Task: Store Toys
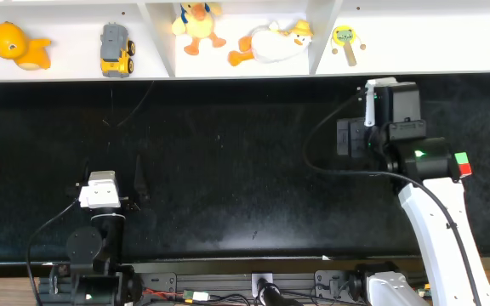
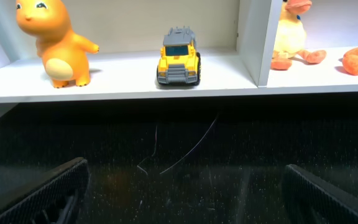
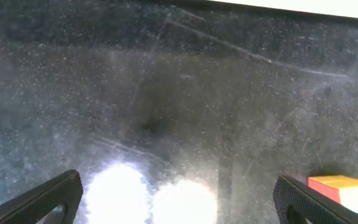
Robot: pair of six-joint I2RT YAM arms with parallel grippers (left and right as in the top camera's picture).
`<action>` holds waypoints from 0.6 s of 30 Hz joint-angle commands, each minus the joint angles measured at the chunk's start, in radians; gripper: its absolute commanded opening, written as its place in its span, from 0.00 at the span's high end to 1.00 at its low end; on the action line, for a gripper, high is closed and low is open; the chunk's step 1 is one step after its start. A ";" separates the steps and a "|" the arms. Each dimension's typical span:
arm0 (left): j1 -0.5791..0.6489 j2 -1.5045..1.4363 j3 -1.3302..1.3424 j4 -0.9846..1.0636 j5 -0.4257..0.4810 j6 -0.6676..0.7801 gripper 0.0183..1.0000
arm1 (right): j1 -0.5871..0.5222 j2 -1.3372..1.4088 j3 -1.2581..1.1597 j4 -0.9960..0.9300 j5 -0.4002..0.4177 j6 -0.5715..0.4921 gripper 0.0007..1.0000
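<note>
My left fingers (image 2: 48,193) gape wide and empty over the speckled black table (image 2: 179,155), and my right fingers (image 3: 42,199) do likewise. On the white shelf (image 2: 123,84) along the table's far edge, the blocky yellow plastic truck (image 2: 178,57) noses toward the table, its long axis front-to-back. It stands between a smooth orange figure (image 2: 51,40) and the divider (image 2: 253,37). A plush duck (image 2: 291,31) sits beyond the divider.

No readable text, number or sign on toy truck (image 2: 178,57), shelf (image 2: 123,87), table (image 1: 228,170); fine print perhaps too small.

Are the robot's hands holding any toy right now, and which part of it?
Nothing is held. The left gripper and the right gripper are both open, with just the black mat between their fingers.
</note>
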 commanded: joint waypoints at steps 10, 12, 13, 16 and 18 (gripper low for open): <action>-0.003 -0.010 -0.002 -0.002 0.002 0.019 0.00 | -0.695 -0.159 -0.177 0.013 -0.181 -0.755 0.07; -0.003 -0.010 -0.002 -0.002 0.003 0.019 0.00 | -0.810 -0.135 -0.177 0.017 -0.253 -0.846 0.07; -0.003 -0.010 -0.002 -0.002 0.003 0.018 0.00 | -0.870 -0.118 -0.177 0.017 -0.299 -0.890 0.07; -0.003 -0.010 -0.002 -0.002 0.003 0.019 0.00 | -0.989 -0.063 -0.177 0.019 -0.386 -1.008 0.06; -0.003 -0.010 -0.002 -0.002 0.003 0.018 0.00 | -1.044 -0.014 -0.177 0.027 -0.426 -1.070 0.06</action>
